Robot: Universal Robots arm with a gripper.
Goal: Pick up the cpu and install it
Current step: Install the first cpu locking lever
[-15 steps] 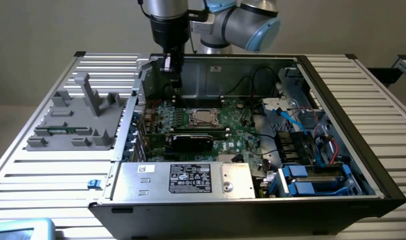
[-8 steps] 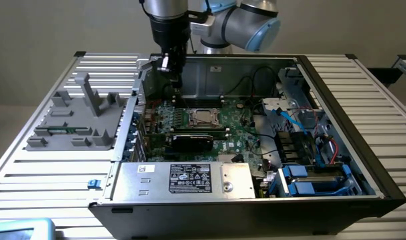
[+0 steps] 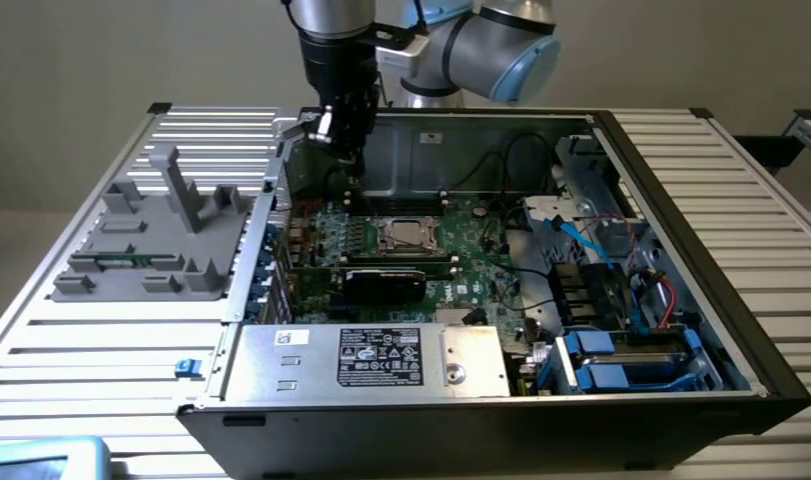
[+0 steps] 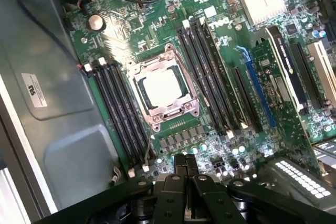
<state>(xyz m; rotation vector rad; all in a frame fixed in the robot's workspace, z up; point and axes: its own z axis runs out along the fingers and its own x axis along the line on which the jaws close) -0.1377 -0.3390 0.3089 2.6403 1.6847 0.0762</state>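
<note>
The cpu (image 4: 160, 88) sat in its socket (image 4: 137, 72) on the motherboard (image 4: 181, 128) inside the open computer case (image 3: 445, 150), so the placing looked done. The end effector (image 4: 186, 163) hovered above the board, fingers pressed together, holding nothing. Whether the socket was latched I could not tell.

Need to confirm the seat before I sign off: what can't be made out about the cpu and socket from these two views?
- cpu markings and corner notch: wrist view, glare whitens its top.
- Socket frame latch, locked or not: too small in both views.
- Board beneath the fingers: wrist view, hidden by the shut fingers and their mount.
- Board's front edge: exterior view, hidden by the power supply.
</note>
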